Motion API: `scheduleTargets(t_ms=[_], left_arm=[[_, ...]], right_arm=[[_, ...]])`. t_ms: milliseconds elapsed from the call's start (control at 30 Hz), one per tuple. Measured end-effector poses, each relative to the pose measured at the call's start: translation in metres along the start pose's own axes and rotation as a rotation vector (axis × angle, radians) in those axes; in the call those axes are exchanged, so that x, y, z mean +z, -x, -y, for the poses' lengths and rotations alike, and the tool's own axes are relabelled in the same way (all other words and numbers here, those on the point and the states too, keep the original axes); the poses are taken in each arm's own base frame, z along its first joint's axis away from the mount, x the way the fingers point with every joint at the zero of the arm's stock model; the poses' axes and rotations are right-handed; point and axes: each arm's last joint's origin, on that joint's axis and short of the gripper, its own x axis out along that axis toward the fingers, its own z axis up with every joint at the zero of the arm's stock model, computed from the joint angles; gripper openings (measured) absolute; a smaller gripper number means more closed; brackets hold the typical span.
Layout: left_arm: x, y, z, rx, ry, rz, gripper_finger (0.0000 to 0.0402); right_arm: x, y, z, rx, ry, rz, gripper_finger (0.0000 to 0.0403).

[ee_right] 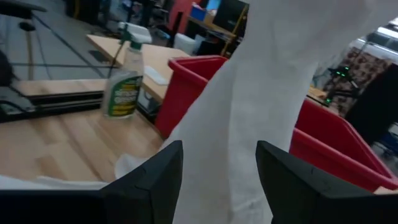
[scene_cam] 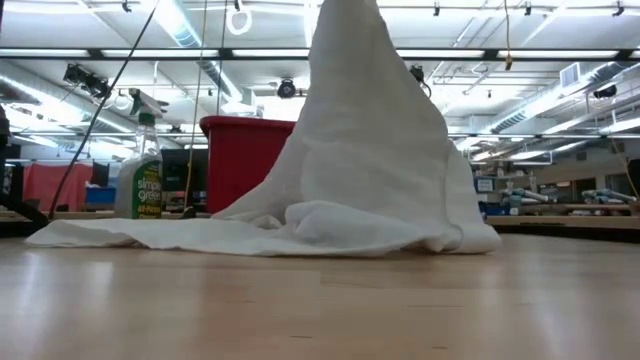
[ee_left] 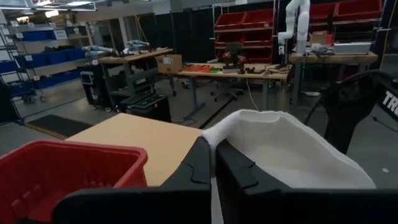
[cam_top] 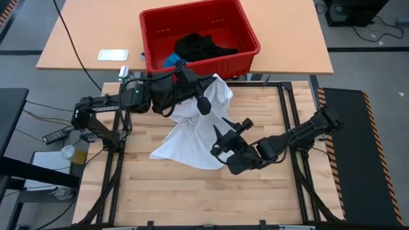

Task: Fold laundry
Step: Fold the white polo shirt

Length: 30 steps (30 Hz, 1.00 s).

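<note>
The left arm reaches in from the left side of the bench [cam_top: 192,191], bent at the elbow, and its end effector [cam_top: 203,102] is raised above the wood, its two dark fingers [ee_left: 199,165] pinched together on an edge of the white garment [cam_top: 195,131]. From that pinch the cloth hangs down in a tall cone, and its lower part spreads in loose folds across the bench toward the near left. The right arm comes in from the right side, stretched well above the bench, and its end effector [cam_top: 220,139] sits at the lower right edge of the white garment with its fingers [ee_right: 155,180] spread apart; the hanging cloth shows in the gap between them, but whether they touch it cannot be told. Behind the bench, on a separate tan table [cam_top: 83,45], stands the red basket [cam_top: 246,32], which holds the black garment [cam_top: 201,46] and, at its near left corner, the bright blue garment [cam_top: 172,61]. A spray bottle [scene_cam: 140,180] with a green label stands upright left of the basket, close to the left arm's shoulder. A small flat white object [cam_top: 113,55] lies farther left on the tan table. In the low view the lifted white garment blocks the right part of the basket and some of the room behind it.
</note>
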Motion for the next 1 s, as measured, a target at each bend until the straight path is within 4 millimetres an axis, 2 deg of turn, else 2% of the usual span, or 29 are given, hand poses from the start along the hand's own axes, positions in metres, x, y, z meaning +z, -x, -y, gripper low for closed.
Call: scheduleTargets(t_ms=[167,400,533,733,867,1000], left_arm=[[0.000,0.002,0.004,-0.014,-0.009,0.001,0.0004],[0.001,0.005,0.007,-0.026,-0.029,-0.002,0.0004],[0.000,0.005,0.007,-0.026,-0.019,-0.005,0.0004],[-0.002,0.005,0.007,-0.028,0.029,-0.033,0.0005],[-0.005,0.005,0.007,-0.029,0.017,-0.061,0.0015],[-0.009,0.006,0.007,-0.031,0.015,-0.096,0.0037]], right_arm=[[-0.010,-0.014,0.001,-0.043,0.002,-0.037,0.0210],[-0.031,-0.016,0.016,-0.036,-0.051,-0.156,0.0196],[-0.037,-0.014,0.022,-0.023,-0.093,-0.220,0.0151],[-0.038,-0.016,0.025,0.004,-0.079,-0.263,0.0021],[-0.029,-0.015,0.037,0.068,-0.125,-0.321,0.0014],[-0.013,-0.008,0.063,0.177,-0.146,-0.358,0.0007]])
